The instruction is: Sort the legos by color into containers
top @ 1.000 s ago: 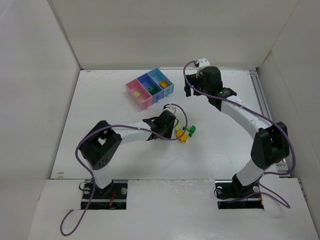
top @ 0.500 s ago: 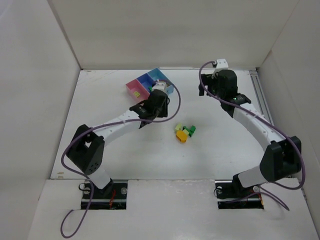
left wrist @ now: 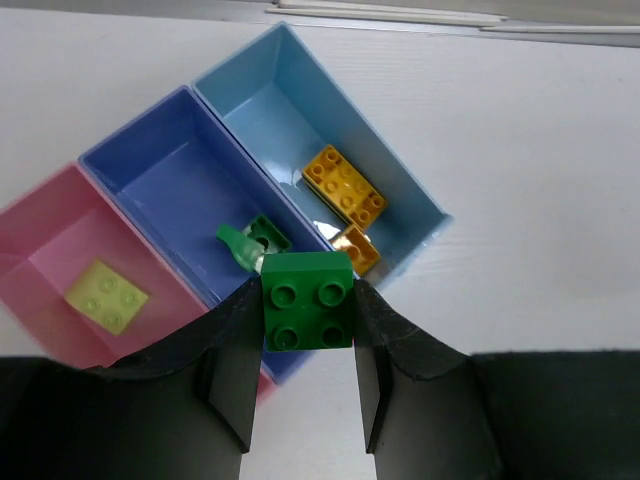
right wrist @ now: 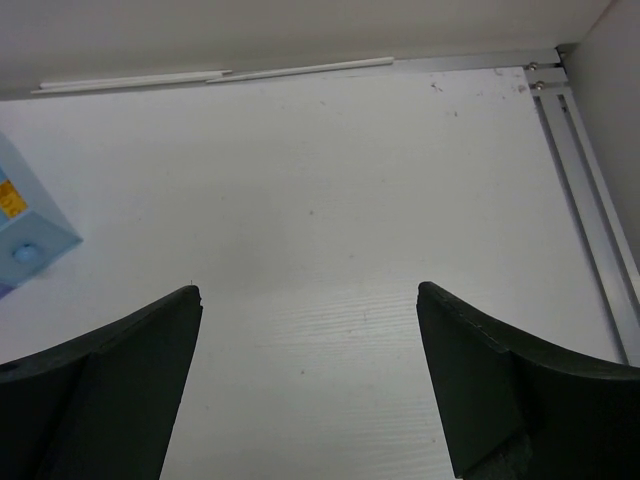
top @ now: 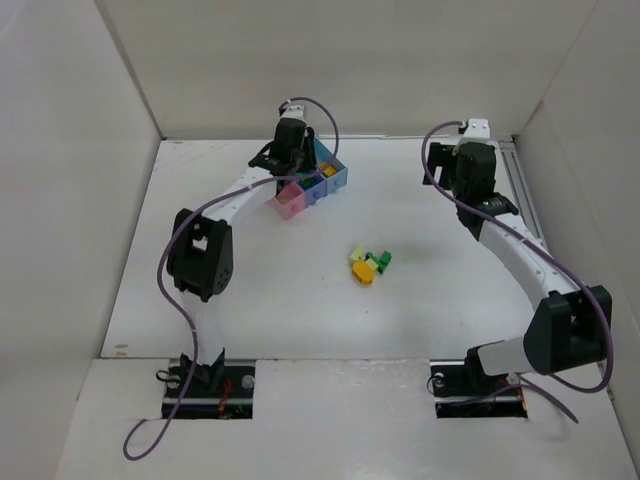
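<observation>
Transport of a dark green brick [left wrist: 306, 315] is nearly done. The left gripper [left wrist: 305, 300], seen a second ago at the loose pile [top: 368, 265], is now held above the near end of the purple-blue bin [left wrist: 150, 170], its jaws pinched on the brick. A matching brick [left wrist: 266, 232] is seen in that bin, so release is judged next. The right gripper [right wrist: 308, 292] has been drawn back, jaws spread, nothing held.
</observation>
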Robot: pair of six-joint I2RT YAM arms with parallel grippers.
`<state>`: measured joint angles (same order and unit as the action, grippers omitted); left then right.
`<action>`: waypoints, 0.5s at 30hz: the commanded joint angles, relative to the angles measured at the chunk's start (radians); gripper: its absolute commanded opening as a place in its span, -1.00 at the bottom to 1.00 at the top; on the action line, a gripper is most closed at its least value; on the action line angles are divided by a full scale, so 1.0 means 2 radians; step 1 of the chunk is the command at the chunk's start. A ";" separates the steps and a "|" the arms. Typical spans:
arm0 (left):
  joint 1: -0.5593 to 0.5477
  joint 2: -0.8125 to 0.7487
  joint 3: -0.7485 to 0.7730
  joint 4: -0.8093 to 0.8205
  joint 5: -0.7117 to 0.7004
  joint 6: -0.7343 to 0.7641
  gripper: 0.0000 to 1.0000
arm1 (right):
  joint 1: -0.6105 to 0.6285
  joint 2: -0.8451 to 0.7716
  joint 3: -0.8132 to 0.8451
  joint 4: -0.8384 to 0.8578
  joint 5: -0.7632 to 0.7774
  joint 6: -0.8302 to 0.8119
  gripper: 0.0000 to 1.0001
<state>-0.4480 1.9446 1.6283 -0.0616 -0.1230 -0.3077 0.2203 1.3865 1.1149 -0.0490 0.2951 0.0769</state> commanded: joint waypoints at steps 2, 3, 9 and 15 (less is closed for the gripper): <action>0.007 0.043 0.075 -0.032 -0.004 0.024 -0.63 | -0.010 -0.004 -0.013 0.026 0.007 0.005 0.87; 0.007 0.051 0.081 -0.037 -0.009 0.024 -0.63 | -0.010 -0.004 -0.013 0.026 0.007 0.005 0.87; 0.007 0.076 0.096 -0.052 -0.026 0.019 0.06 | -0.010 -0.008 -0.023 0.026 -0.017 0.005 0.89; 0.007 0.029 0.069 -0.041 -0.021 0.013 0.53 | 0.017 -0.025 -0.053 0.026 -0.036 0.024 0.89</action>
<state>-0.4316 2.1242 1.7634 -0.1646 -0.1574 -0.2741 0.2161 1.3735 1.0370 -0.0368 0.2611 0.0952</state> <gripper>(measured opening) 0.706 0.945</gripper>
